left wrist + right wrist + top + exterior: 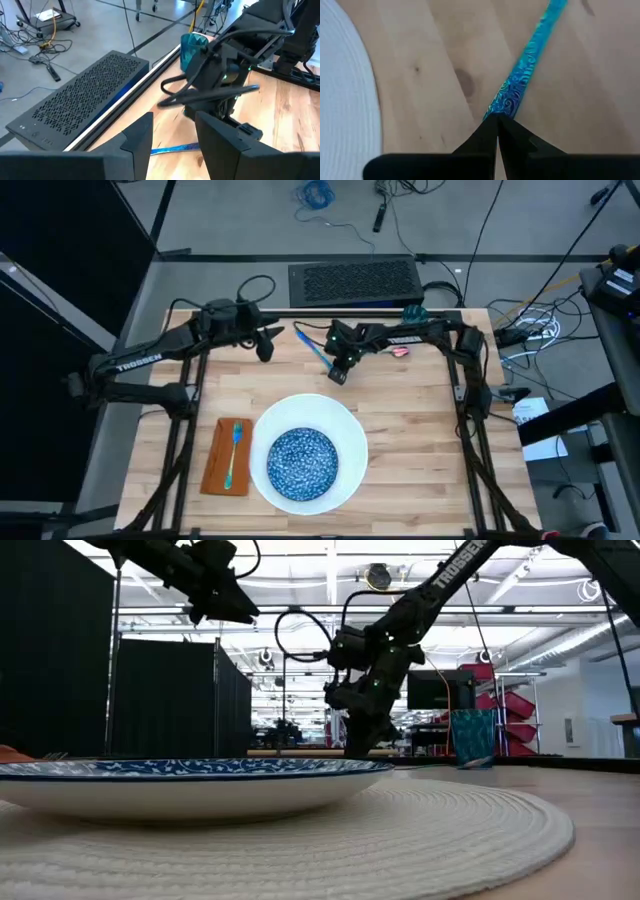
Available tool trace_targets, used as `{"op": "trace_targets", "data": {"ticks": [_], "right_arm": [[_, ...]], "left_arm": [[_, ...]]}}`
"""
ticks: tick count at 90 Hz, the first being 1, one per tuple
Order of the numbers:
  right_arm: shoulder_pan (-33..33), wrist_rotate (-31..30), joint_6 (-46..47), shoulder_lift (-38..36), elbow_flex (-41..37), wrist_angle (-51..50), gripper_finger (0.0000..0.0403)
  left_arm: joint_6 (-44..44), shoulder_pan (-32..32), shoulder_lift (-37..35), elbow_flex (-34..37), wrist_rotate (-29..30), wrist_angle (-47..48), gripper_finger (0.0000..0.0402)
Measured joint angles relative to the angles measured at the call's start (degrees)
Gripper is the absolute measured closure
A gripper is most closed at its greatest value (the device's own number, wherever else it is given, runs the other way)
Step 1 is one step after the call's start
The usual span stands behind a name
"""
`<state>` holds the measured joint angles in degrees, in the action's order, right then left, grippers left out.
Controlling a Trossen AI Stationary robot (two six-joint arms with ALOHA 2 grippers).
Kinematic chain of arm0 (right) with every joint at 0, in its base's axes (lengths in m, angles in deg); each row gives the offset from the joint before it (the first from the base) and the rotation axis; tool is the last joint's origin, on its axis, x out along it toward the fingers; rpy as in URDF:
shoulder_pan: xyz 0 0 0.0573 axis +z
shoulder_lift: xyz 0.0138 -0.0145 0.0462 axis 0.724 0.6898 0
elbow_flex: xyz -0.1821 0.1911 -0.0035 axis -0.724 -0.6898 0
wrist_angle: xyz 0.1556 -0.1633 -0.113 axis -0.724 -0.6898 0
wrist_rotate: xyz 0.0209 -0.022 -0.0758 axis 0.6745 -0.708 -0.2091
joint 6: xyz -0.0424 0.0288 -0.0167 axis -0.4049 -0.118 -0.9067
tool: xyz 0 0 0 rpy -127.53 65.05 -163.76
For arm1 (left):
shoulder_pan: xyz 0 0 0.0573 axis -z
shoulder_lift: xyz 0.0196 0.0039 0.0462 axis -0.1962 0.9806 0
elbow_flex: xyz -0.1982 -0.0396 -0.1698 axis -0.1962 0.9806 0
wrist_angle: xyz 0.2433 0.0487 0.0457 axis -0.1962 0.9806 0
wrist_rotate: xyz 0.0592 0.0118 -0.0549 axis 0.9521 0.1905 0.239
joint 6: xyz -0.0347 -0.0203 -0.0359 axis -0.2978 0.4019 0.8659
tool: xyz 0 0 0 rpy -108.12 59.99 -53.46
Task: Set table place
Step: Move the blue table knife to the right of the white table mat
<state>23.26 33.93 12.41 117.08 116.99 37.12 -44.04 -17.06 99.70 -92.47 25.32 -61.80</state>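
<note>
At the far middle of the table (420,430), just beyond the round white woven placemat (345,420), my right gripper (338,373) is down at the wood with its fingers pinched together on one end of a light-blue patterned cutlery piece (522,80). The rest of that piece lies flat on the boards, running away from the jaws. I can't tell whether it is a knife or a spoon.

My left gripper (172,137) hangs released above the table's far left, fingers spread, holding nothing.

The blue speckled bowl (303,463) sits on the placemat, the fork (233,448) lies on the orange napkin (226,456) to its left, and the teal cup (413,311) stands at the far edge.

My worry is the grip. It looks to be right at the tip, so on lifting, the long free end could swing or pivot out and drop. If I drag instead of lifting clear, it may catch the placemat's edge and shift it. The left arm is also close by, so a careless swing across could clip it.
</note>
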Motion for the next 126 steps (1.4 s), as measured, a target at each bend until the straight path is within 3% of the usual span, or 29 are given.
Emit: {"op": "trace_targets", "data": {"ticks": [43, 84, 126], "right_arm": [[0.47, -0.09, -1.76, -0.44, 2.9, -18.8, 0.0403], [6.98, 1.98, 0.46, -0.66, 2.74, -31.3, 0.0403], [15.29, 4.81, 4.26, -0.66, 2.68, -37.65, 0.0403]], "left_arm": [[-0.02, -0.01, 0.0, -0.02, -1.35, 0.03, 0.0268], [-1.75, -0.01, -0.51, -0.02, -2.79, 0.18, 0.0268], [-3.08, -0.01, -0.59, -0.02, -2.82, -0.02, 0.0268]]}}
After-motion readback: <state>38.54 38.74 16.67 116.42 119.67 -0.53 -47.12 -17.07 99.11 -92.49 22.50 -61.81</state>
